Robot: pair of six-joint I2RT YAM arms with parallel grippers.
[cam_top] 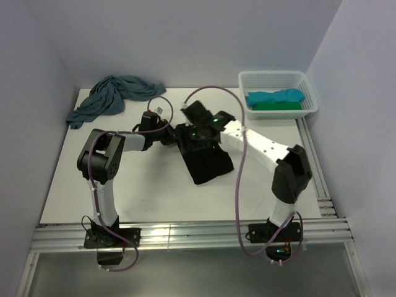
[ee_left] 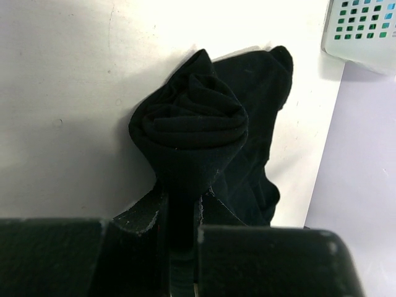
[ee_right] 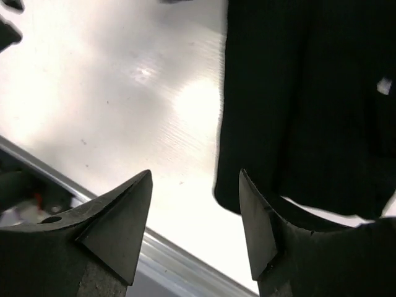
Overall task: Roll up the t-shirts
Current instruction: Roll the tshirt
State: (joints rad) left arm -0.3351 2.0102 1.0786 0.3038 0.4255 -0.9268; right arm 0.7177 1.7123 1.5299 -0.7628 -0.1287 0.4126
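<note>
Black-and-white arms (cam_top: 260, 145), purple cables (cam_top: 237, 198)

We can read no text, brand, number or sign anywhere: the small white tag (cam_top: 158, 110) up and left of the black t-shirt (cam_top: 207, 162) is too small to make out, and the pale patch (ee_right: 385, 85) on that t-shirt shows no letters.

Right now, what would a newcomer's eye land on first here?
The black t-shirt lies mid-table, one end bunched into loose folds that the left gripper pinches, while the right gripper hangs open beside its edge. Next come the dusty-blue shirt crumpled at the far left corner and the white basket at far right, holding a turquoise shirt and a green shirt.
</note>
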